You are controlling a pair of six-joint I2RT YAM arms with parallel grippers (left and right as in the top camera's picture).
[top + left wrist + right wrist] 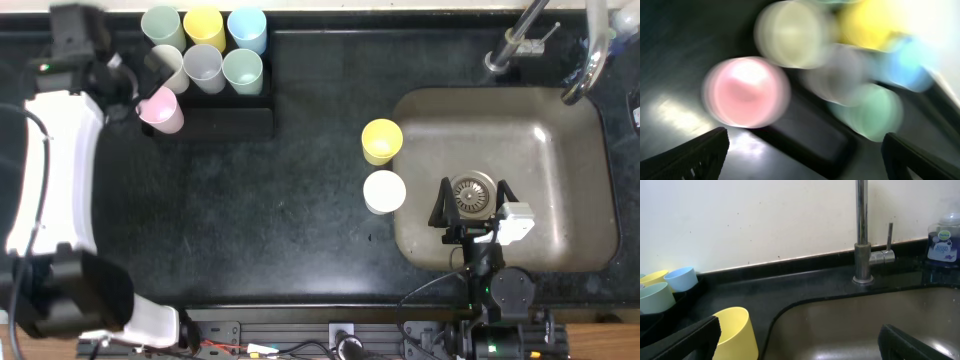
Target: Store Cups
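Left end effector [805, 136] wide open and holding nothing, close to the pink plastic cup [160, 110] at the near left corner of the black cup rack [235, 122]. Right end effector [471, 203] also wide, over the steel sink [560, 150]. Yellow plastic cup [381, 140] and white plastic cup [384, 192] are on the black bench [250, 220], just beside the sink.

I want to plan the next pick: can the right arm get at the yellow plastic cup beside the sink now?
Probably yes. The yellow plastic cup stands on the dark counter beside the steel sink, and the right claw hangs open over that sink, with nothing between them.
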